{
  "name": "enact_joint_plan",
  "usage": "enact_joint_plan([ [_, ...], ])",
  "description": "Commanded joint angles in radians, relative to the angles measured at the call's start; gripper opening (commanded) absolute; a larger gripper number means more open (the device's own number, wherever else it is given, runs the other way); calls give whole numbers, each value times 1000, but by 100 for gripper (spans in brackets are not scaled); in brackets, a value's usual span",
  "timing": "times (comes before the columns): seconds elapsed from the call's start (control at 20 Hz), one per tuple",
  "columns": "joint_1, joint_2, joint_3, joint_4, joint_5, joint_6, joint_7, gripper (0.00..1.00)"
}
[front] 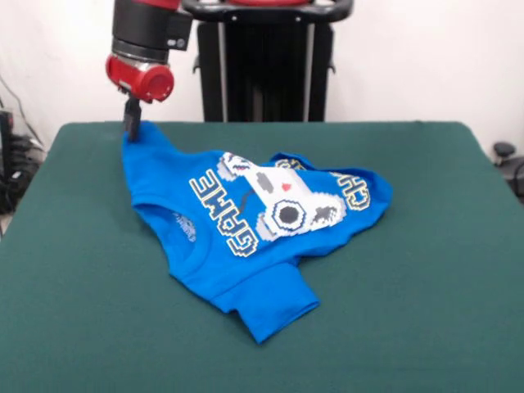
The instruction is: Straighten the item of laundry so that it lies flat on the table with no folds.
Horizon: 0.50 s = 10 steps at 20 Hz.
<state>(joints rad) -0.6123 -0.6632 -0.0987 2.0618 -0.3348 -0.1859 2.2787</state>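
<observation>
The item of laundry [209, 266], a bright blue T-shirt with "GAME" lettering and a white controller print, lies crumpled left of the middle of the green table [426, 286]. Its body is folded over itself, and one sleeve sticks out toward the front. The shirt's far left corner is drawn up into a peak. My gripper [131, 129] hangs from the red wrist right at that peak and is shut on the fabric there.
The table's left edge runs close to the gripper, with cables [12, 164] beyond it. A small dark object [503, 151] sits off the right edge. Bare green felt surrounds the shirt on the right and front.
</observation>
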Motion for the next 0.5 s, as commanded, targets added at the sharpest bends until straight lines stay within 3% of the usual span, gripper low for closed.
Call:
enact_joint_plan([
  [0.05, -4, 35, 127, -21, -46, 80, 41, 0],
  [0.1, -18, 23, 151, -7, -27, 108, 58, 0],
  [0.15, -33, 11, 174, 7, -8, 136, 75, 100],
  [0.2, -13, 16, 142, 0, 29, 133, 107, 100],
  [0.5, -45, 31, 151, -18, -1, 135, 80, 100],
])
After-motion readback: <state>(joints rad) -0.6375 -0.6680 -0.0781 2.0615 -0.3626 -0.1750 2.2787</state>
